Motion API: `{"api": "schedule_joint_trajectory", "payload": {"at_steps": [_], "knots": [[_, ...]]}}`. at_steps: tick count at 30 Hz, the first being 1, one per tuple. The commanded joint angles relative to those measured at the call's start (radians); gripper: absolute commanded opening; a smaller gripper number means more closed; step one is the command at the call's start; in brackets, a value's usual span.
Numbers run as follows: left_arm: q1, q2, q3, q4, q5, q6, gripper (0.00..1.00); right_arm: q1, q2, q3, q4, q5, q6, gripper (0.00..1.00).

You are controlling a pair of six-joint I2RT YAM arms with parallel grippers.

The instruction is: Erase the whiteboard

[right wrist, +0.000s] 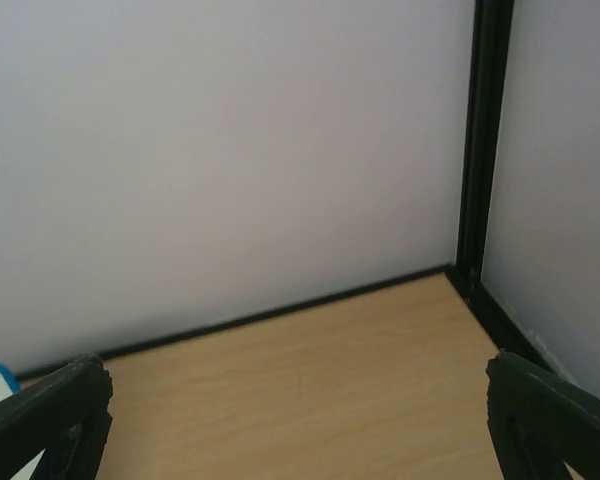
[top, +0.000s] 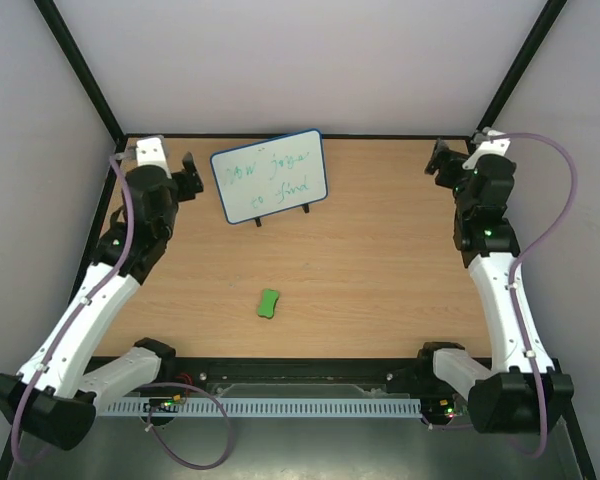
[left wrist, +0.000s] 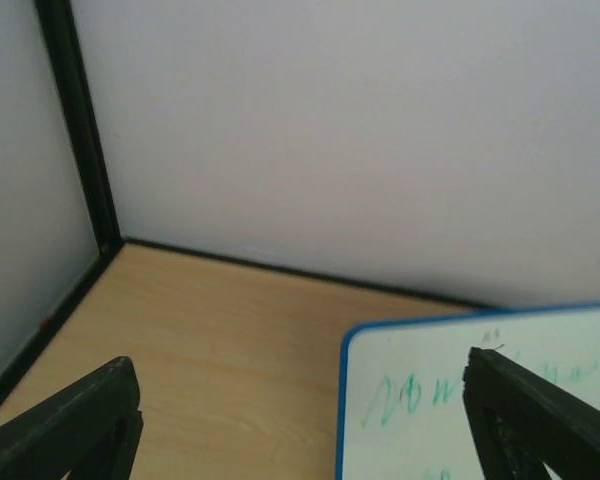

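The whiteboard, white with a thin blue frame and small black feet, stands tilted at the back of the table with green handwriting on it. Its left edge also shows in the left wrist view. A small green eraser block lies on the table near the middle front. My left gripper is open and empty just left of the whiteboard, and it also shows in the left wrist view. My right gripper is open and empty at the back right, far from the board; it also shows in the right wrist view.
The wooden table is bounded by black frame posts and pale walls at the back and sides. A black rail runs along the front edge between the arm bases.
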Motion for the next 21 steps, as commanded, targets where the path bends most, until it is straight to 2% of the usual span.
{"api": "schedule_joint_trajectory", "payload": {"at_steps": [1, 9, 14, 18, 21], "knots": [[0.005, 0.038, -0.075, -0.048, 0.136, -0.078, 0.83, 0.002, 0.032, -0.056, -0.016, -0.076, -0.047, 0.98], [-0.047, 0.103, -0.236, -0.158, 0.323, -0.196, 0.67, 0.01, 0.115, -0.119, -0.119, -0.281, -0.177, 0.97], [-0.075, 0.152, -0.289, -0.271, 0.415, -0.248, 0.56, 0.031, 0.191, -0.093, -0.26, -0.373, -0.305, 0.86], [-0.098, 0.182, -0.325, -0.333, 0.485, -0.277, 0.21, 0.068, 0.251, -0.076, -0.401, -0.404, -0.438, 0.7], [-0.13, 0.222, -0.342, -0.362, 0.557, -0.324, 0.1, 0.103, 0.289, -0.067, -0.504, -0.422, -0.534, 0.59]]}}
